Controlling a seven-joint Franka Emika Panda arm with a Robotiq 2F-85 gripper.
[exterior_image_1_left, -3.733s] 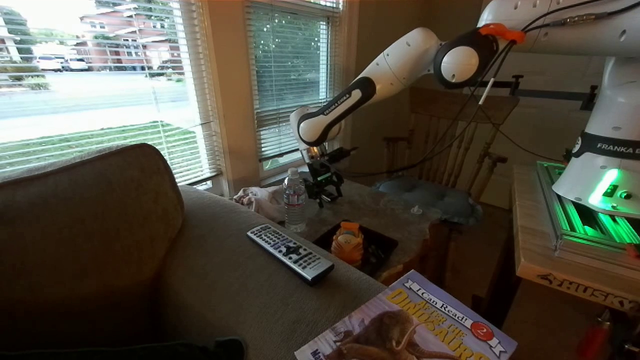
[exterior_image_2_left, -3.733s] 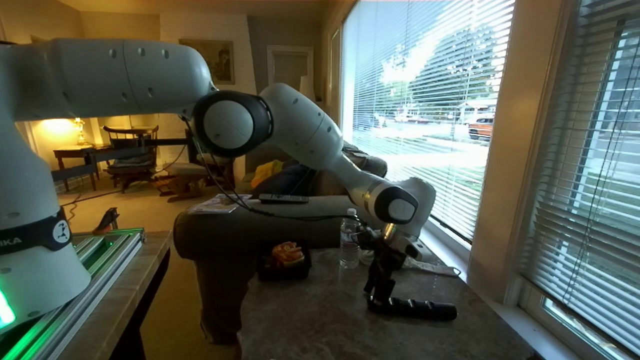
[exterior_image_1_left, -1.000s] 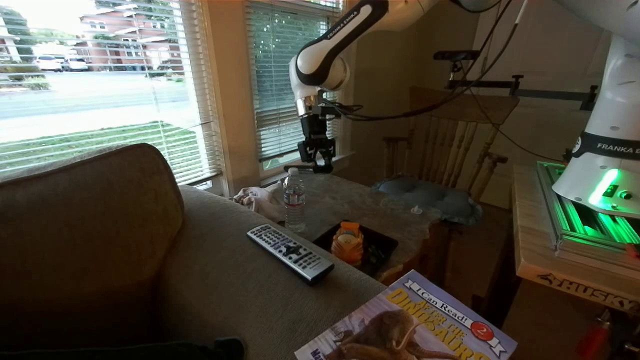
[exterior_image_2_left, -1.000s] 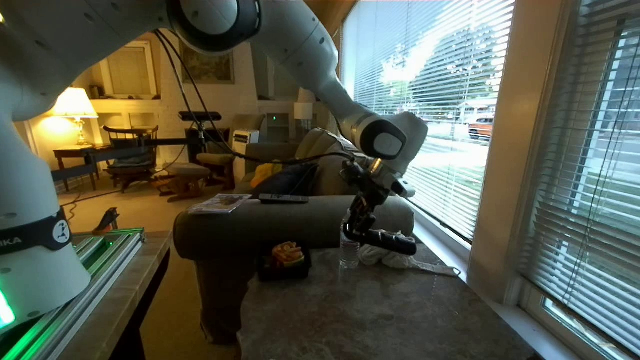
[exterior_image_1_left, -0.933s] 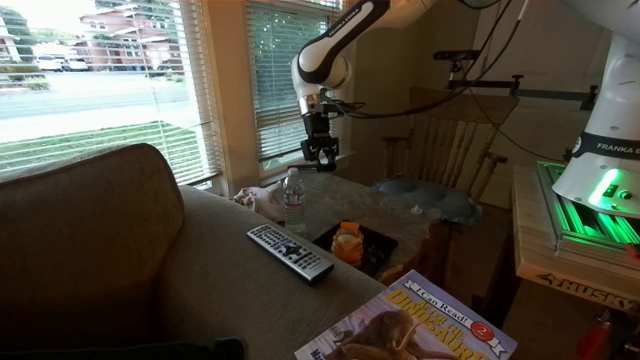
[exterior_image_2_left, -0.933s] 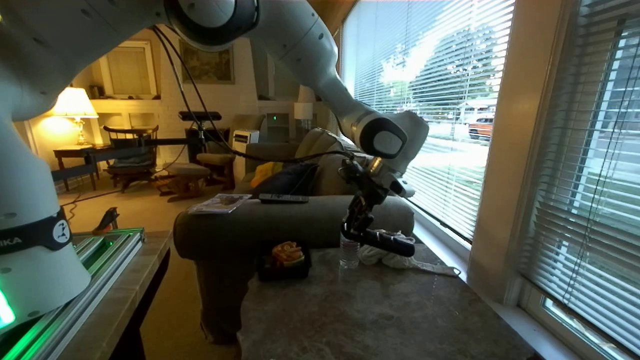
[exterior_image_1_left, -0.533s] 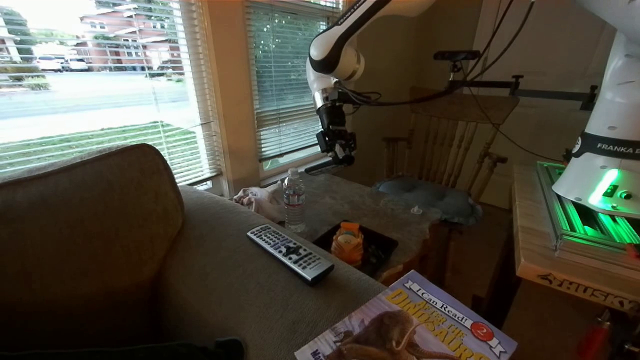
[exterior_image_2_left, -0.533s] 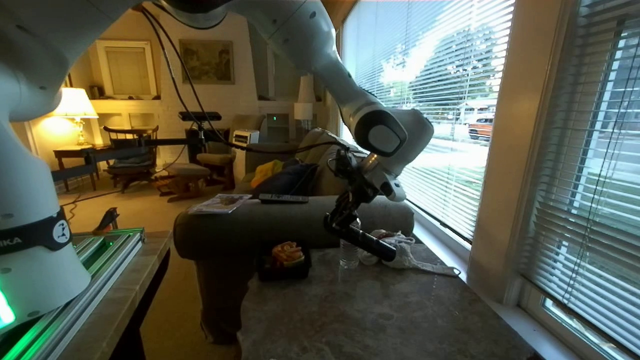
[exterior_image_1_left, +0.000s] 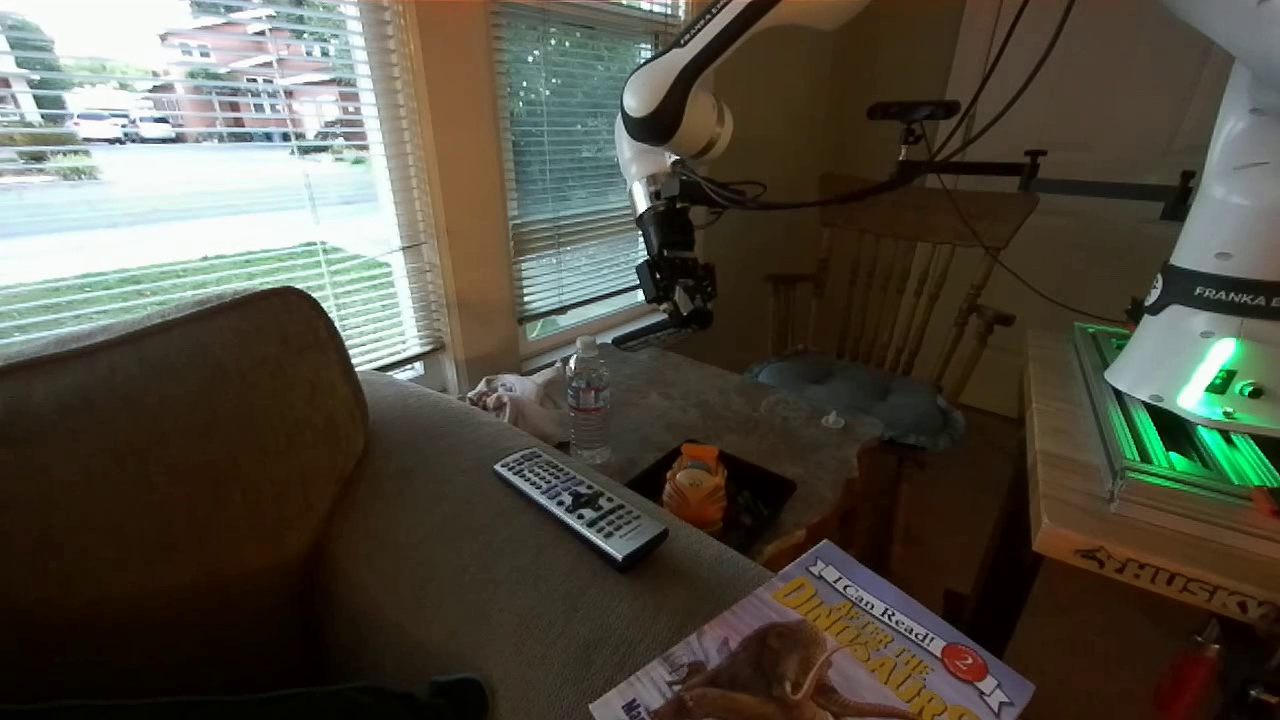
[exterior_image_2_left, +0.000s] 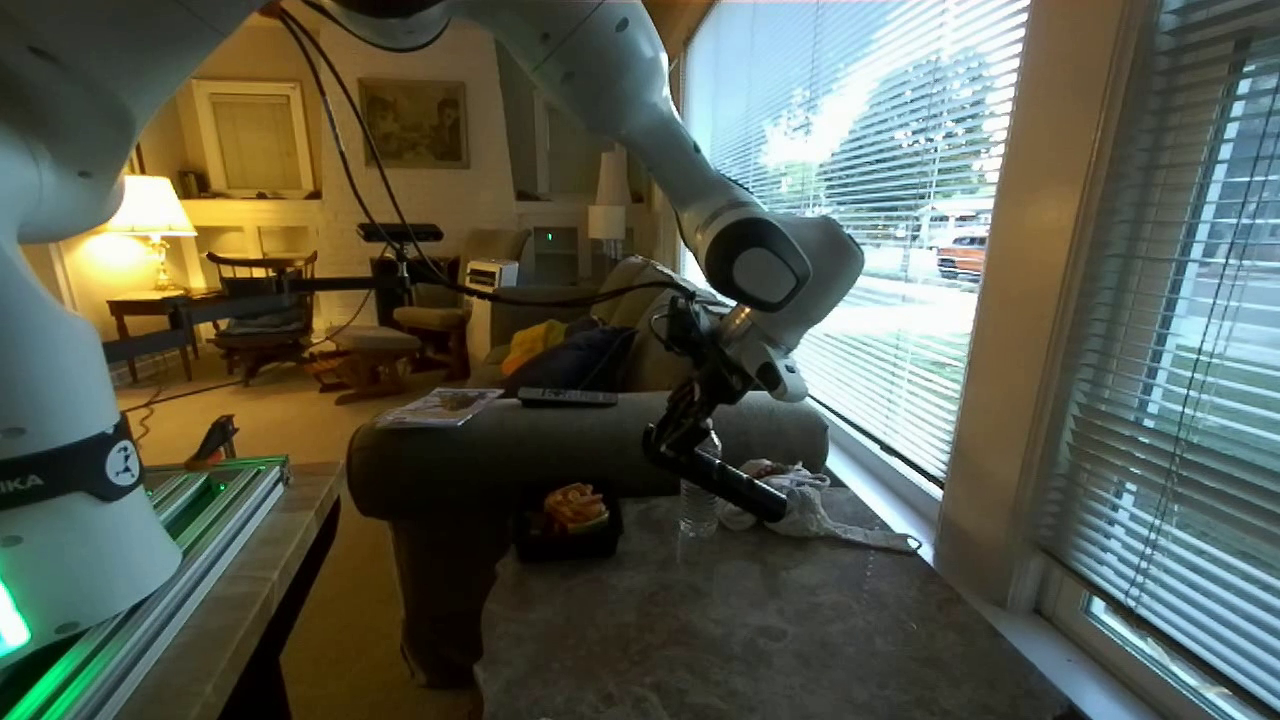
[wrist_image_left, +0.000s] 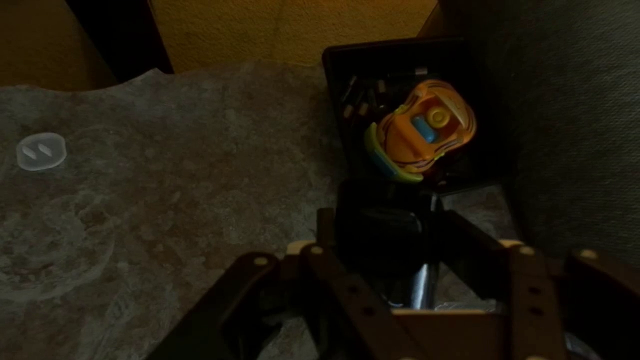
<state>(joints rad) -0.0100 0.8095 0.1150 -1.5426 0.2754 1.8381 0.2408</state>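
Note:
A black, ridged, long, flat object like a TV remote hangs above the table (exterior_image_2_left: 800, 620), tilted in an exterior view. My gripper (exterior_image_1_left: 690, 318) is shut on one end of it. In the wrist view, the dark object (wrist_image_left: 380, 240) fills the space between the two fingers of my gripper (wrist_image_left: 387, 232); the picture is dim and its far end is hidden. Near the held object stands a clear water bottle (exterior_image_1_left: 588, 410), partly covered by it in an exterior view. A white cloth (exterior_image_2_left: 805, 515) lies beside the bottle.
An orange toy (wrist_image_left: 417, 132) sits in a black tray (wrist_image_left: 395, 46) with several small items. A remote (exterior_image_1_left: 580, 505) and a book (exterior_image_1_left: 820, 650) lie on the sofa arm (exterior_image_2_left: 450, 460). A small clear plastic piece (wrist_image_left: 41, 151) is on the table. Window blinds (exterior_image_1_left: 585, 150) stand close behind.
From low on the table, the black object has been raised in my gripper. Over the last second it has shifted from the window and swung its free end. Bottle, tray and cloth have stayed put.

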